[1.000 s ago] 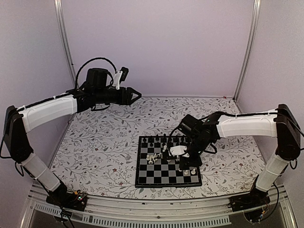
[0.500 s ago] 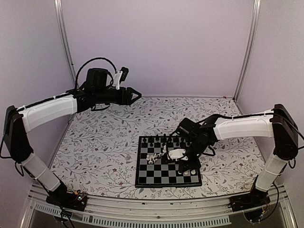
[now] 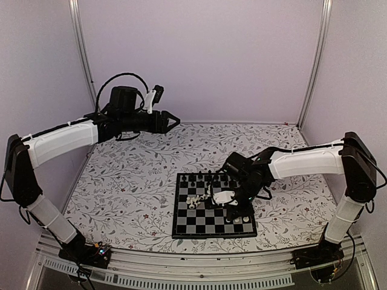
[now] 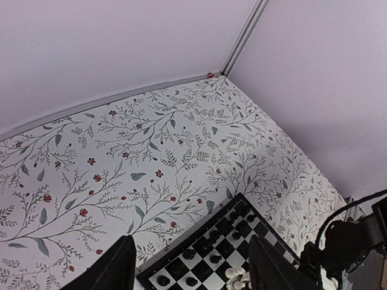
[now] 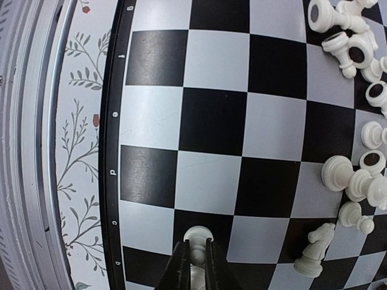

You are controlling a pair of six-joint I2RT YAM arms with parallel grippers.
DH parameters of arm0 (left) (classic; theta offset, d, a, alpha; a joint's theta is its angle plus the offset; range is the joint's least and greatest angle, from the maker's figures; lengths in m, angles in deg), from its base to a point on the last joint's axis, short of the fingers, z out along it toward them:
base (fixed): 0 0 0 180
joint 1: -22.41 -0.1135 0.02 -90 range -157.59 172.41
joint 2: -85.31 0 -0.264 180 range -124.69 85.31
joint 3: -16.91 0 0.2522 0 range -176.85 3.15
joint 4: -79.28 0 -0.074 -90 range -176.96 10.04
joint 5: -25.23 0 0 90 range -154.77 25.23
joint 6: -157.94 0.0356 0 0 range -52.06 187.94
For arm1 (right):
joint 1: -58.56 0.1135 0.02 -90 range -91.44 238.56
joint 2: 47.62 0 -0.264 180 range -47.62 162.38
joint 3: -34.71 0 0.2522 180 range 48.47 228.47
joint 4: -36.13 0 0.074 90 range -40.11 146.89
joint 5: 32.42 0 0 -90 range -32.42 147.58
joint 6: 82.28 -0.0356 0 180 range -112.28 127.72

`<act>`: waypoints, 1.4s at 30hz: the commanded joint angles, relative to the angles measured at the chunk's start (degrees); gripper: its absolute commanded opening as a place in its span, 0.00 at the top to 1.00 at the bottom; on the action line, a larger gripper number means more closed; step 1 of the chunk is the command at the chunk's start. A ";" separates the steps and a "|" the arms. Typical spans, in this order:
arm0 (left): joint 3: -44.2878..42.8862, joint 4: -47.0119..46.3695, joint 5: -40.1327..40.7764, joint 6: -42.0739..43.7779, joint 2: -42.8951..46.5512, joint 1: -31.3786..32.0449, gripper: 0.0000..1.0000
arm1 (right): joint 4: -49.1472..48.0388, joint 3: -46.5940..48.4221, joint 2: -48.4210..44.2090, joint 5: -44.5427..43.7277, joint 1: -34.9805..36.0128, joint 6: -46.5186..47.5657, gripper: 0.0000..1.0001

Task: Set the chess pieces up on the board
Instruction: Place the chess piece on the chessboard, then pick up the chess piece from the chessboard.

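Moved: right pincer [image 3: 233,208] has come down a little over the board [image 3: 184,226] in the last second.
Right grip: opening around a white piece [image 5: 198,235], close to the board's near edge.
Left pincer [image 4: 195,269]: fingers spread, empty, well away from the board.
Done: black pieces [image 3: 199,178] lined up beyond the right pincer.
Left: white heap [image 5: 354,181] just beside it, mostly toppled and unplaced. White side looks barely started.

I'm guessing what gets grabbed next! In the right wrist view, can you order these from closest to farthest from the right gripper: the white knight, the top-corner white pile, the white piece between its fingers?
1. white piece, right between the right gripper fingers.
2. white knight, off to the lower right.
3. white pile, far up in the top right corner.
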 commanded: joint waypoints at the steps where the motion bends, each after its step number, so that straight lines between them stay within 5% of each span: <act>1: -1.56 0.30 -0.39 0.67 -0.53 0.34 0.34 | 0.09 -0.13 0.87 0.04 0.64 0.26 0.87; 8: -1.58 0.32 -0.40 0.67 -0.62 0.27 0.34 | 1.31 2.50 -1.35 -0.93 0.43 -0.03 0.71; 17: -1.59 0.32 -0.63 0.49 -0.44 0.31 0.34 | 1.72 11.62 0.88 0.04 -5.47 -2.88 0.74; 33: -1.59 0.33 -0.76 0.49 -0.35 0.34 0.33 | -2.26 13.07 8.33 -3.35 -7.16 -5.40 0.69; 42: -1.59 0.37 -0.79 0.54 -0.45 0.34 0.33 | -2.62 13.26 10.25 -3.16 -7.19 -5.39 0.77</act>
